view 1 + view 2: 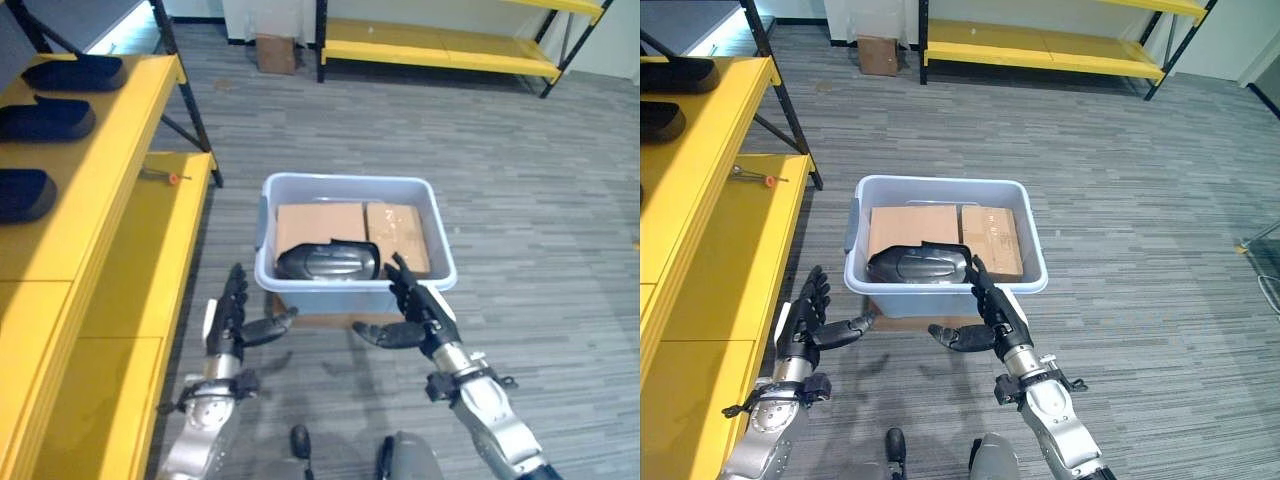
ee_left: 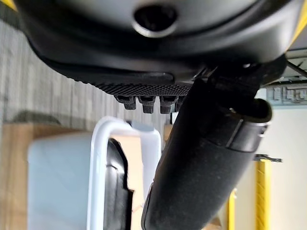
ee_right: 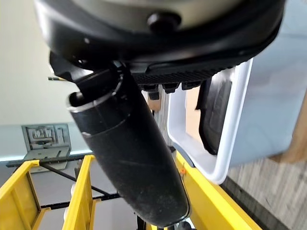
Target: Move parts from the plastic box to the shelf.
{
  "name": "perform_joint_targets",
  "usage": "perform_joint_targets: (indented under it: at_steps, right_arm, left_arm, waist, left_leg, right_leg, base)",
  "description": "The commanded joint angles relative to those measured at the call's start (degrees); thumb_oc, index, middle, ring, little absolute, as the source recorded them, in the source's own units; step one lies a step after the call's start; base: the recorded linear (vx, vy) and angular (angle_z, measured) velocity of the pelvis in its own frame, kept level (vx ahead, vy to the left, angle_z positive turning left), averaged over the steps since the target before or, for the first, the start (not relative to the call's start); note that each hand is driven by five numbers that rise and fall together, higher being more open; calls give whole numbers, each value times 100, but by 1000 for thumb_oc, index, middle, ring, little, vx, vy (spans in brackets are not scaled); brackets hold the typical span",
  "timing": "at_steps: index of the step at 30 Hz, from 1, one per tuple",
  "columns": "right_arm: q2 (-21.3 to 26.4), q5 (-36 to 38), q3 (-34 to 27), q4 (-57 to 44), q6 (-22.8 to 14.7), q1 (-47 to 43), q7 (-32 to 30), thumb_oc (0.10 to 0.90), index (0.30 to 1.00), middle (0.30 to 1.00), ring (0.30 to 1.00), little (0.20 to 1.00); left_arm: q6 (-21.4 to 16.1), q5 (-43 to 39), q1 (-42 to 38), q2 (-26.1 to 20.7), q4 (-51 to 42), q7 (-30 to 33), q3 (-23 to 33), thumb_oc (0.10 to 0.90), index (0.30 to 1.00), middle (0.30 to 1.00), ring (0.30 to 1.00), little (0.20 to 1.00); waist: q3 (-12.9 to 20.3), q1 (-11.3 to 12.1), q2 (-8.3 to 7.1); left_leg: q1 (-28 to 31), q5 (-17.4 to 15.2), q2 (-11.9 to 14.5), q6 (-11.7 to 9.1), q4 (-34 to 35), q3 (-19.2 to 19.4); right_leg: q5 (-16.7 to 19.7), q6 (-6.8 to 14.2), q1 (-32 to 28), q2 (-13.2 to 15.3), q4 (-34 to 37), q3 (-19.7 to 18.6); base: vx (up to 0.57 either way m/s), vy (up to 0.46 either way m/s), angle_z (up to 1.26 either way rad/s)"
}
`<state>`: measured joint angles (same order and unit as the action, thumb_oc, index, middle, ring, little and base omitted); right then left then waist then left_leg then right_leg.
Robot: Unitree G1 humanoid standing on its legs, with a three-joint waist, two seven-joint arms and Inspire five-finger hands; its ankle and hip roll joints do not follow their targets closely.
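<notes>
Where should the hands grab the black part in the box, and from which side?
Probably by its two ends, from above. The black part lies flat and lengthwise along the near wall of the plastic box, on cardboard. The open left hand and right hand hover just outside that wall, either side.

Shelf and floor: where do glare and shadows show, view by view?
Left eye view: pale glare on the shelf, lower board; soft shadows on the floor between the left hand and right hand. Left wrist view: the box rim shines bright beside the dark part. Right wrist view: a light streak runs down the thumb.
</notes>
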<state>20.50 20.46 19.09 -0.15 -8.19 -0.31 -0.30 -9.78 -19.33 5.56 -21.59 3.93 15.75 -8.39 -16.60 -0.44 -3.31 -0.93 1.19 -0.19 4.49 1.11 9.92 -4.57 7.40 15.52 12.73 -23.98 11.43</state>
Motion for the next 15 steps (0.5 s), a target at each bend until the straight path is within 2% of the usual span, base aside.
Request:
perform_joint_targets:
  at_steps: [1, 2, 3, 6, 7, 12, 15]
  right_arm:
    - [-105, 11, -142, -489, -500, -539, -38, 900, 1000, 1000, 1000, 1000]
    - [-105, 11, -142, -489, -500, -539, -38, 900, 1000, 1000, 1000, 1000]
    - [-63, 9, -115, -534, -460, -435, 83, 900, 1000, 1000, 1000, 1000]
    - [-38, 39, -107, -566, -475, -413, 100, 900, 1000, 1000, 1000, 1000]
    - [9, 85, -195, -586, -466, -343, 116, 900, 1000, 1000, 1000, 1000]
    - [52, 165, -285, -578, -464, -295, 80, 900, 1000, 1000, 1000, 1000]
    - [125, 182, -387, -635, -491, -217, 73, 900, 1000, 1000, 1000, 1000]
  left_arm:
    - [-582, 181, -250, -51, -744, -92, 269, 900, 1000, 1000, 1000, 1000]
    - [-581, 181, -249, -50, -744, -92, 270, 900, 1000, 1000, 1000, 1000]
    - [-608, 251, -136, -30, -737, -162, 290, 900, 1000, 1000, 1000, 1000]
    - [-624, 213, -111, -4, -779, -184, 270, 900, 1000, 1000, 1000, 1000]
    - [-625, 158, 19, 32, -881, -238, 296, 900, 1000, 1000, 1000, 1000]
    - [-590, 66, -25, 49, -853, -236, 246, 900, 1000, 1000, 1000, 1000]
    - [-574, 43, -61, 17, -872, -253, 245, 900, 1000, 1000, 1000, 1000]
  waist:
    - [87, 32, -97]
    - [82, 29, -94]
    - [167, 63, -258]
    - [232, 61, -267]
    - [376, 85, -263]
    - [462, 22, -240]
    - [487, -12, -231]
  left_leg:
    - [316, -308, 84, -274, -27, -171]
    - [322, -309, 88, -275, -27, -174]
    - [414, -427, 56, -337, -76, -178]
    - [422, -411, 78, -378, -41, -211]
    - [453, -407, 141, -426, 23, -198]
    - [425, -344, 331, -558, 81, -210]
    - [436, -338, 535, -697, 82, -203]
  right_leg:
    - [1306, 226, -555, 216, 1930, 694]
    - [1313, 226, -570, 211, 1945, 700]
    - [1542, 311, -811, 155, 2292, 640]
    - [1564, 288, -938, 55, 2460, 608]
    - [1557, 292, -1085, -4, 2602, 836]
    - [1353, 220, -1105, -141, 2480, 890]
    - [1152, 137, -1094, -247, 2375, 988]
  base:
    - [128, -115, -3]
    - [269, -186, -17]
    - [213, -133, -10]
    - [176, -121, 14]
    - [177, -119, 31]
    - [125, -120, 5]
    - [152, -161, 1]
